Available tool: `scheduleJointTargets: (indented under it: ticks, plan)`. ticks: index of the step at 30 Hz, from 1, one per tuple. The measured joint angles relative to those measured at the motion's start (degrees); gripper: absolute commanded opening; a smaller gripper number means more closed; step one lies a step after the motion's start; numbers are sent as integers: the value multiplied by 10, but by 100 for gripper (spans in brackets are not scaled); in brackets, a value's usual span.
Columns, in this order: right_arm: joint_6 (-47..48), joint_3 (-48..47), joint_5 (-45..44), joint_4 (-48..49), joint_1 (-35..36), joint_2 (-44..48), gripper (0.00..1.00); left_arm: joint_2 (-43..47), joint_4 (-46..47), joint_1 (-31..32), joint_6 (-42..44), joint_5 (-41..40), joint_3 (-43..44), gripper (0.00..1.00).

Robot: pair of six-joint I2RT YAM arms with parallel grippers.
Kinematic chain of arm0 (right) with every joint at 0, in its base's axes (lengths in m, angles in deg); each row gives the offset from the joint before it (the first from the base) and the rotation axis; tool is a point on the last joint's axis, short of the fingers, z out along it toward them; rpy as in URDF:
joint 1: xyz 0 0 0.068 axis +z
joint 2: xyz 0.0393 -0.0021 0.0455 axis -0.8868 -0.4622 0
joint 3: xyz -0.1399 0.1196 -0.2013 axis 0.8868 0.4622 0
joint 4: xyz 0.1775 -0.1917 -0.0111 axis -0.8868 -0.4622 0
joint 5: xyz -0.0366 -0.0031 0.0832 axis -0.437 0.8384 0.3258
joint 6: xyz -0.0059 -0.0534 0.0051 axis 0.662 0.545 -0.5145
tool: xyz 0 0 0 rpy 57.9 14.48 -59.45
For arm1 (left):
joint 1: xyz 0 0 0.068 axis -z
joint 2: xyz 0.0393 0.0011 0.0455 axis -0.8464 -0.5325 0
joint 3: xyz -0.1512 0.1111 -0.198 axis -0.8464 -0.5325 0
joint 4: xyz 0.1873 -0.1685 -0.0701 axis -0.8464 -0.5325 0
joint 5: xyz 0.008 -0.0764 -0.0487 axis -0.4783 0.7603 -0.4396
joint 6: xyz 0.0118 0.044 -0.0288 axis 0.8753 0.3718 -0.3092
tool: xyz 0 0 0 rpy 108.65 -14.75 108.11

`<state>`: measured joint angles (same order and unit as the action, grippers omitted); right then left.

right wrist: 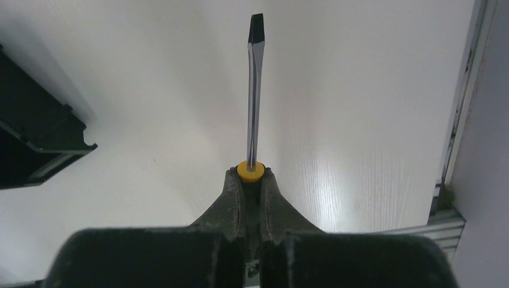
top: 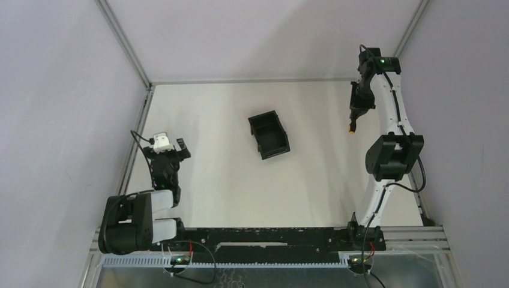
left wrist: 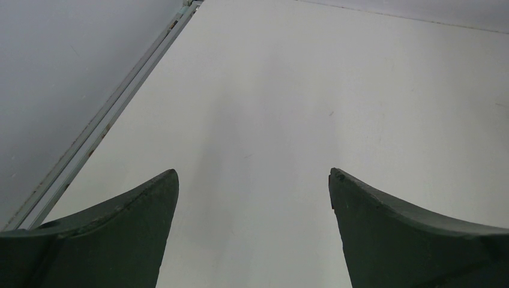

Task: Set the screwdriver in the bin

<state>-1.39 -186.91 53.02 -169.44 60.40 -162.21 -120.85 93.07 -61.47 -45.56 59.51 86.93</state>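
Right end effector (right wrist: pixel 251 179) clenched on screwdriver (right wrist: pixel 254 90) handle, near right edge of bench (top: pixel 210 120); bin (top: pixel 269 134) well to its left. Advice: carry over bin centre, lower between walls, then let go. Left end effector (left wrist: pixel 253 186) spread, idle.

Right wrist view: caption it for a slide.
Right gripper clamps the yellow-handled screwdriver, thin metal shaft pointing away; black rectangular plastic bin at left.

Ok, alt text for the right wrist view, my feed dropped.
The right tool grips a small yellow-handled screwdriver, its thin flat-tipped metal shaft pointing away from the camera over the white table. A corner of the black plastic bin shows at the left edge.
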Motion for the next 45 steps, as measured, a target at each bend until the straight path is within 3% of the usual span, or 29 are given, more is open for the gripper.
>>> scheduleJointTargets:
  ticks: [6, 17, 21, 36, 39, 45]
  plan:
    - [-15, -4, 0, -20, 42, -2, 0, 0, 0, 0, 0, 0, 0, 100]
    - [-11, -119, 28, 54, 313, -115, 0, 0, 0, 0, 0, 0, 0, 100]
    - [19, -125, 12, 83, 372, -143, 0, 0, 0, 0, 0, 0, 0, 100]
    - [122, -39, -32, 219, 393, -203, 0, 0, 0, 0, 0, 0, 0, 100]
    - [127, -15, -33, 232, 395, -216, 20, 0, 0, 0, 0, 0, 0, 100]
    - [123, 0, -36, 240, 397, -219, 38, 0, 0, 0, 0, 0, 0, 100]
